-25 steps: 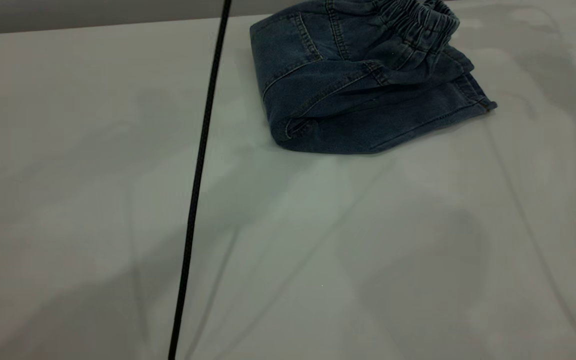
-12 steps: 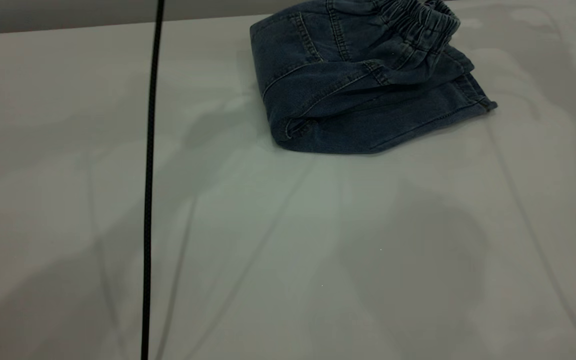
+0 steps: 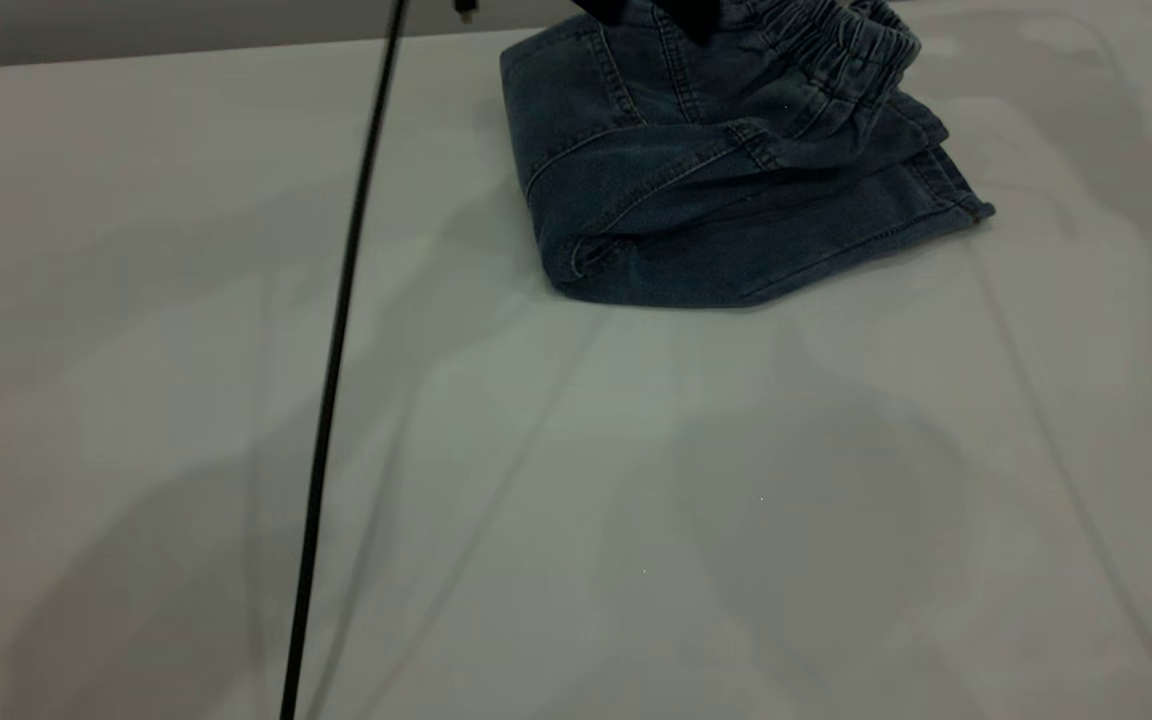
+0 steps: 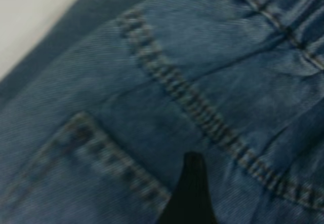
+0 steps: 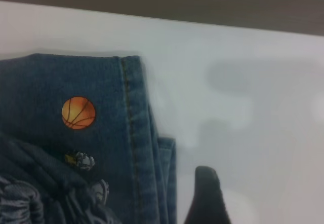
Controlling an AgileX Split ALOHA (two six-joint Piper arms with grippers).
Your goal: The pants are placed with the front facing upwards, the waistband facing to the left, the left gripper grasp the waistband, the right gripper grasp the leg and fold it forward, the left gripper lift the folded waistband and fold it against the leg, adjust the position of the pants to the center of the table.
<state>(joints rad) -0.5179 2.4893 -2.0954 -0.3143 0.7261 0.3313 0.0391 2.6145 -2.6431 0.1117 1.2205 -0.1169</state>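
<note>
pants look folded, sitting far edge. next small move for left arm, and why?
Probably lower the left gripper onto the folded pants and draw them toward the table's centre. The pants lie doubled with the waistband on top, near the far edge. The right gripper hangs over bare table beside the hem.

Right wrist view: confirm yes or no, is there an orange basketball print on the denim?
Yes, a round orange basketball print sits on the pants near a stitched hem edge.
</note>
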